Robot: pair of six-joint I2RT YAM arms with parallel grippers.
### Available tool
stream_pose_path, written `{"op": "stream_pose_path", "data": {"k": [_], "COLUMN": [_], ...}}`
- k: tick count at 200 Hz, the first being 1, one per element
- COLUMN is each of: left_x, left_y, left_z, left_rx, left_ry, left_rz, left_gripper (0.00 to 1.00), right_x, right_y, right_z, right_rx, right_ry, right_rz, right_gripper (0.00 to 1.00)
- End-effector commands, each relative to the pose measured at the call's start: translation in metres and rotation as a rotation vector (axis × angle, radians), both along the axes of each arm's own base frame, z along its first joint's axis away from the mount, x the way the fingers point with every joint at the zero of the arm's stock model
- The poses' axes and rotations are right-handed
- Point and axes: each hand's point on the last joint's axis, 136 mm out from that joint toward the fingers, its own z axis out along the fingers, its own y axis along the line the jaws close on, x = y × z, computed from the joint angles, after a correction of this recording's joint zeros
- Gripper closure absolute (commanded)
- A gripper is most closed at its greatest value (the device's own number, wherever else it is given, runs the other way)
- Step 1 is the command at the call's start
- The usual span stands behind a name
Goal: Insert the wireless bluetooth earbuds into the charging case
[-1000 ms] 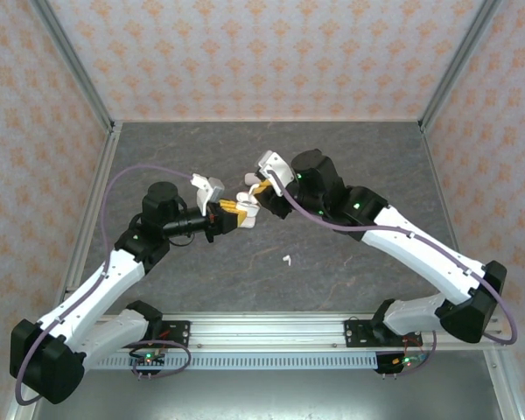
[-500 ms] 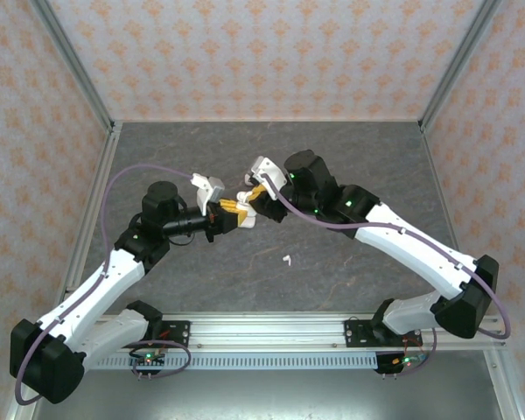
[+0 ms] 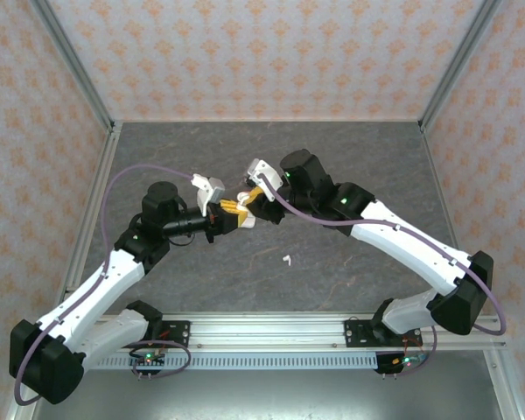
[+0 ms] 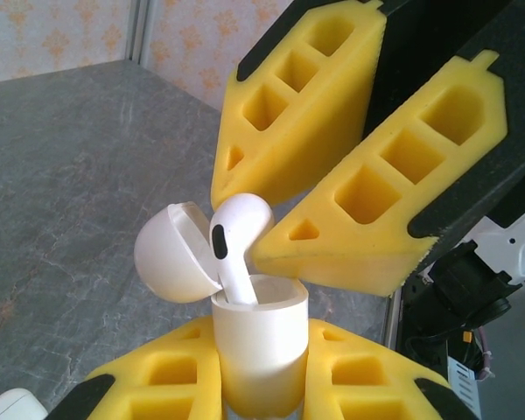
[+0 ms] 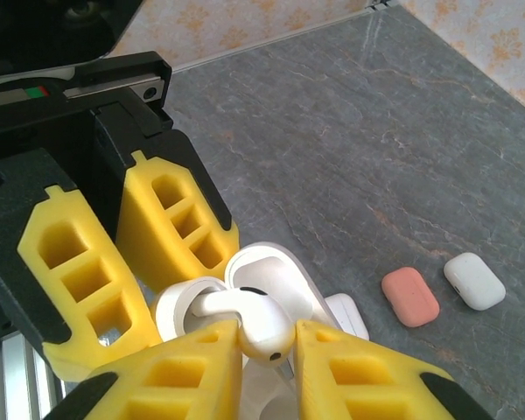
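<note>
My left gripper (image 4: 258,372) is shut on the body of a white charging case (image 4: 261,337), held upright with its lid (image 4: 171,255) swung open to the left. A white earbud (image 4: 239,234) stands with its stem inside the case's opening and its head above the rim. My right gripper (image 5: 267,350) is shut on that earbud's head (image 5: 261,328), with the case rim (image 5: 177,302) and lid (image 5: 276,273) just beyond it. From above, the left gripper (image 3: 234,215) and right gripper (image 3: 255,195) meet tip to tip over the middle of the table.
A salmon-pink case (image 5: 410,297) and a white case (image 5: 474,281) lie shut on the grey tabletop, with another white case (image 5: 350,317) nearer. A small white earbud (image 3: 287,259) lies loose in front of the grippers. Metal frame posts and patterned walls enclose the table (image 3: 350,157).
The right arm has edged left, bringing its gripper closer over the left gripper's case. The left arm has held still.
</note>
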Motion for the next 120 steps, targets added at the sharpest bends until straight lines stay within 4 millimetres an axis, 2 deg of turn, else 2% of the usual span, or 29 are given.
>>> {"op": "stream_pose_path", "data": {"k": [1,55,120], "left_x": [-0.004,-0.007,-0.008], "left_y": [-0.003,-0.003,-0.004], "left_z": [0.032,0.035,0.037], "left_rx": [-0.038,-0.053,-0.061], "left_ry": [-0.122,-0.156,-0.17], "left_rz": [-0.019,-0.018,-0.023], "left_gripper": [1.0,1.0,1.0], "right_x": [-0.016,-0.026,-0.023], "right_y": [0.006,0.007,0.007], "right_z": [0.007,0.016,0.029], "right_rx": [0.021,0.038,0.099], "right_ry": [0.047,0.08,0.11], "right_rz": [0.075,0.125,0.147], "right_gripper": [0.77,0.72,0.71]}}
